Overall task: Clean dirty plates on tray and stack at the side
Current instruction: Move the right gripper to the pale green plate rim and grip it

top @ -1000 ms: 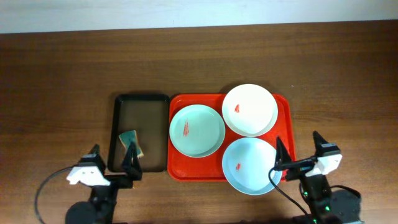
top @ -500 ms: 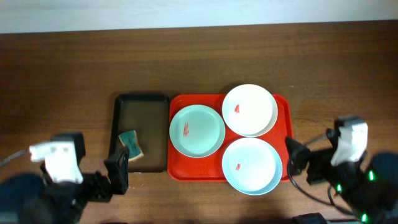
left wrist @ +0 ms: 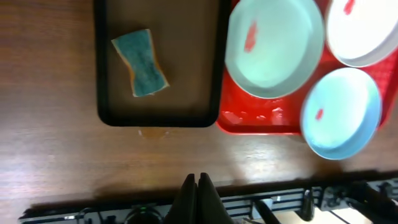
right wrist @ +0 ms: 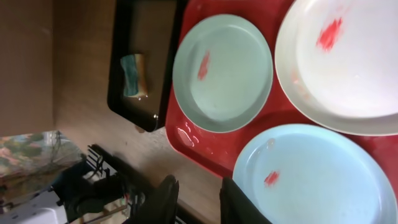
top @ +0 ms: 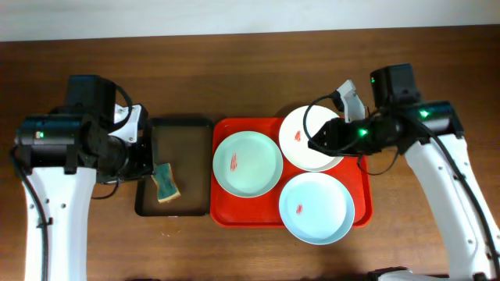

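A: Nearest first, pls. What's at the front?
B: Pale blue plate (top: 316, 208), near-right corner of the red tray (top: 226, 212). It lies flat w/ one small red smear nr its ctr.
A: Next back?
B: Mint plate (top: 248, 163), in the tray's left half, flat, red smear left of ctr. It's just beside the blue one; can't tell if the rims touch. Wet spots show on the tray's near-left corner. Left of the red tray, side by side w/ it, is the black-rimmed tray (top: 191, 160), w/ a green-and-tan sponge (top: 165, 182) lying in its near half.
A: Grippers?
B: Left gripper (left wrist: 197, 182) is clenched, fingers pressed together, nothing in it. Overhead puts it up by the black tray's left rim, nr the sponge but apart from it. Right gripper (right wrist: 199, 184) has its jaws apart w/ nothing btw them, hanging above the white plate.
A: So the white one's farthest?
B: Yes. White plate (top: 316, 119) sits in the far-right corner of the red tray, smear on its left part, close against the blue plate. All three lie singly on the tray. Beyond that, brown wood tabletop (top: 250, 70).
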